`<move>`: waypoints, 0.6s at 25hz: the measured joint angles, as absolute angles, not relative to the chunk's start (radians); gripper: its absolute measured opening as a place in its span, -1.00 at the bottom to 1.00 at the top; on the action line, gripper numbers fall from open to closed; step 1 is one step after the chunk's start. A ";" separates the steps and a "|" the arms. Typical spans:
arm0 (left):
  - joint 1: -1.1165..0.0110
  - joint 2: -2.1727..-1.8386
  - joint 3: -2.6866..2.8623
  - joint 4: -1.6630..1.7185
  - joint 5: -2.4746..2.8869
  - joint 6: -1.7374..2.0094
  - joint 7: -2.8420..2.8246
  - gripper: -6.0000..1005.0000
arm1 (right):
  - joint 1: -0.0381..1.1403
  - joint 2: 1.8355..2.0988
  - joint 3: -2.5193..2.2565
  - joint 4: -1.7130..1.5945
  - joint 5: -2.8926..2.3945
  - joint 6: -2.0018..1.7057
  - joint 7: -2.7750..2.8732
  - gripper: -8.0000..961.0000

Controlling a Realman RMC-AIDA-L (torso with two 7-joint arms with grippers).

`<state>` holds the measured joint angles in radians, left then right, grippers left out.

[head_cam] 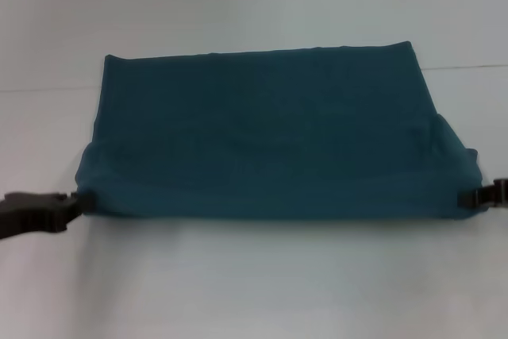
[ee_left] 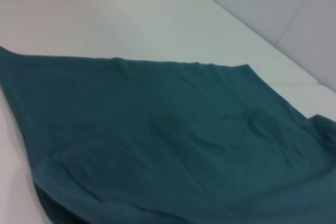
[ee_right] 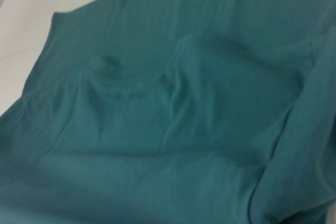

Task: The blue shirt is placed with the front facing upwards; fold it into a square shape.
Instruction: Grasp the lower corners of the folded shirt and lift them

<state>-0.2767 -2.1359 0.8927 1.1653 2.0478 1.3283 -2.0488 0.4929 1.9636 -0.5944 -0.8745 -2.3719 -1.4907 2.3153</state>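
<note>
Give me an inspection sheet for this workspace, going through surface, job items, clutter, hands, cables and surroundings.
Surface: white table, flat, bare around the cloth.
Job's things: blue shirt lies folded into a wide band, plain side up, no lettering showing; near edge is a rounded fold, far edge straight; some wrinkles.
Clutter: nothing seen.
Hands: left hand at the shirt's near left corner, right hand at its near right corner, both a little above the table, touching the cloth edge.
Cables: nothing seen.
Surroundings: pale wall panels beyond the table's far edge.
</note>
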 joint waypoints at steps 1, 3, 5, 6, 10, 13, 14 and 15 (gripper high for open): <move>-0.269 -2.138 0.893 1.163 2.047 1.338 -2.038 -0.97 | 0.487 1.967 -0.594 -0.874 -2.372 -1.502 2.305 -0.84; -0.255 -2.144 0.887 1.160 2.043 1.362 -2.016 -0.98 | 0.475 1.974 -0.594 -0.876 -2.374 -1.526 2.289 -0.84; -0.240 -2.152 0.875 1.159 2.042 1.390 -1.997 -0.98 | 0.461 1.978 -0.595 -0.881 -2.375 -1.546 2.278 -0.84; -0.231 -2.156 0.867 1.159 2.042 1.406 -1.987 -0.98 | 0.451 1.980 -0.592 -0.882 -2.375 -1.555 2.273 -0.84; -0.192 -2.166 0.851 1.160 2.036 1.462 -1.962 -0.98 | 0.416 1.980 -0.586 -0.883 -2.376 -1.562 2.269 -0.84; -0.155 -2.170 0.844 1.157 2.033 1.501 -1.960 -0.98 | 0.391 1.974 -0.577 -0.883 -2.375 -1.563 2.269 -0.84; -0.144 -2.170 0.841 1.157 2.032 1.512 -1.960 -0.98 | 0.384 1.972 -0.573 -0.883 -2.375 -1.564 2.269 -0.84; -0.128 -2.170 0.840 1.156 2.027 1.526 -1.960 -0.98 | 0.378 1.970 -0.567 -0.883 -2.375 -1.566 2.269 -0.84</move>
